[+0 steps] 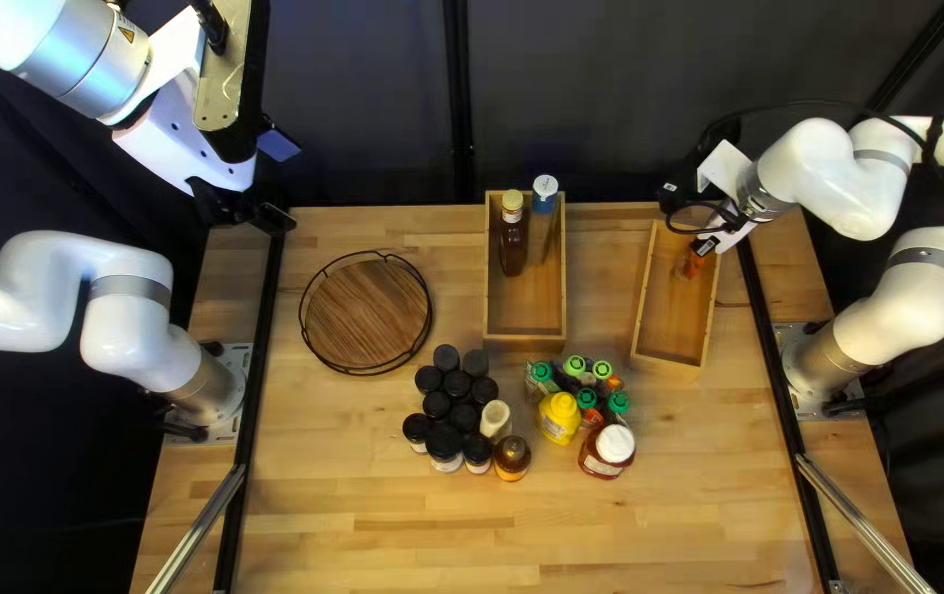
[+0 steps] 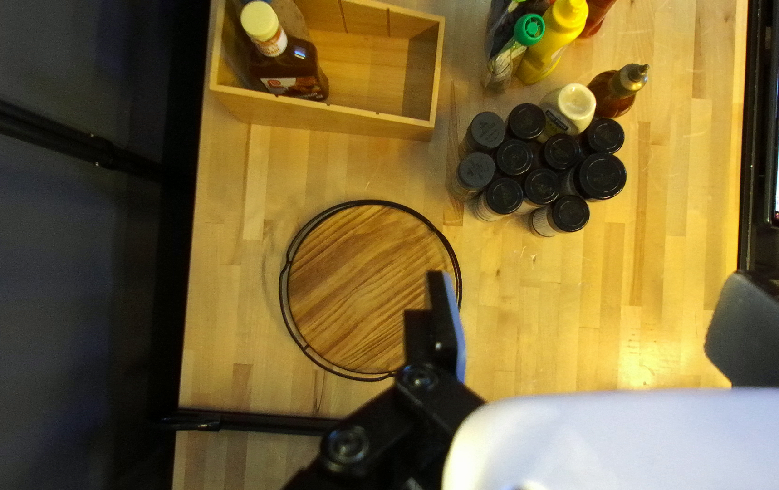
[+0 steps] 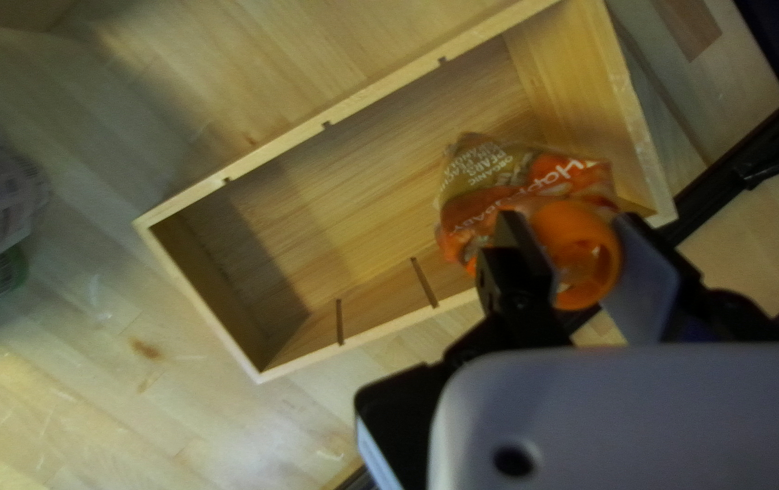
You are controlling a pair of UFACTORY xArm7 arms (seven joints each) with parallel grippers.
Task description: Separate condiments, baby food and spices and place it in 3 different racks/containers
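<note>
One pouch is in hand. Your right tool (image 3: 576,252) is clenched on the orange cap of a baby food pouch (image 3: 525,177), with a finger pressed to each side of the cap. The pouch hangs directly under the tool with its cap up. Its long axis runs straight away from the fingers, down into the wooden box (image 3: 335,218) and close to one end wall. You cannot tell from here whether its bottom edge touches the box floor.

That axis is what the next move seems to turn on. Let go and draw back along it, straight off the cap, so a finger does not drag the pouch over. It is soft and may slump against the wall.

The other pouches (image 1: 583,379), green-capped, lie on the worktop just beyond the box's opposite end from this tool. Your right arm is the nearer one to them.

Your left tool (image 2: 593,299) is released and empty, fingers wide apart. It sits high above the round tray (image 2: 355,272), with the spice jars (image 2: 539,167) ahead of it.
</note>
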